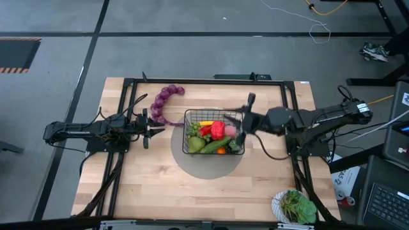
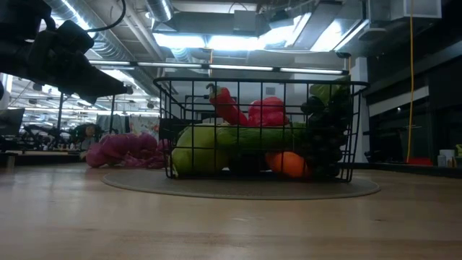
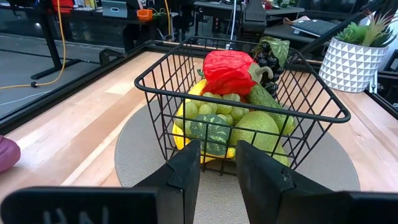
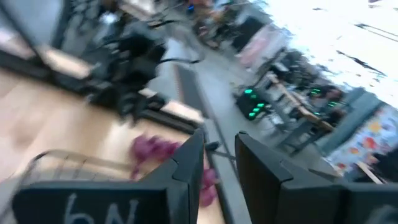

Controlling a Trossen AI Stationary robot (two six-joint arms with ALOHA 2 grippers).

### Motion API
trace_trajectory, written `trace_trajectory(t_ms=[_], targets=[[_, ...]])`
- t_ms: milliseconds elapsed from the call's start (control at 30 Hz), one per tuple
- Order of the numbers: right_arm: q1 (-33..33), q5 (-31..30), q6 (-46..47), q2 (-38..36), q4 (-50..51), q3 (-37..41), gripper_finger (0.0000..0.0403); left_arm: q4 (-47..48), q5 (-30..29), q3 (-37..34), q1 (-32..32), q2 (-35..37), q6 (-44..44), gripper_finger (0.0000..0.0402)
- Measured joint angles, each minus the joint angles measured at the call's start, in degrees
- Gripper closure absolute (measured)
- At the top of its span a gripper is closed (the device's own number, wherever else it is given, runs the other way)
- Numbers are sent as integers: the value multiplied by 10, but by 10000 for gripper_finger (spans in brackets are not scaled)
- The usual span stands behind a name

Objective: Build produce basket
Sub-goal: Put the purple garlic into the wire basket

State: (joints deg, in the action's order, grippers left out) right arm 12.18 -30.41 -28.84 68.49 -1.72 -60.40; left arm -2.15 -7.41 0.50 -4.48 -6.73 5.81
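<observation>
high: basket [image 1: 213,133] at table centre, full; onion string [image 1: 163,102] lies far-left of it, limp, I judge | low: string [image 2: 124,151] soft, best pinched mid-strand | left wrist: my left gripper [image 3: 217,163] slightly parted, empty | right wrist: my right gripper [image 4: 219,163] parted, empty, above basket

Both arms are dark, near-black, built of slim tubular links joined by thicker rounded joint housings. Black cables loop loosely along the left arm [image 1: 89,133] and the right arm [image 1: 313,120]. The right arm carries a pale band near its base end. Each gripper ends in two flat, matte black, wedge-shaped fingers [image 3: 186,171]. White hand-drawn characters mark the dark housing below the fingers [image 4: 186,165] in both wrist views.
</observation>
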Motion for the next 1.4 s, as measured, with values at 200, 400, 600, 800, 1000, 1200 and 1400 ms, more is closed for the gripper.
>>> trace_trajectory(t_ms=[200,400,600,800,1000,1200,1400], targets=[[-81,3,40,16,-51,0,309,0,0,0,0,0,0,305],[-156,75,97,70,-118,0,309,0,0,0,0,0,0,305],[-202,91,106,108,-150,0,309,0,0,0,0,0,0,305],[-224,91,136,114,-125,0,308,0,0,0,0,0,0,305],[-219,91,169,82,-31,0,308,0,0,0,0,0,0,305],[-197,91,241,28,163,0,308,0,0,0,0,0,0,305],[-175,91,283,-7,236,0,308,0,0,0,0,0,0,305]])
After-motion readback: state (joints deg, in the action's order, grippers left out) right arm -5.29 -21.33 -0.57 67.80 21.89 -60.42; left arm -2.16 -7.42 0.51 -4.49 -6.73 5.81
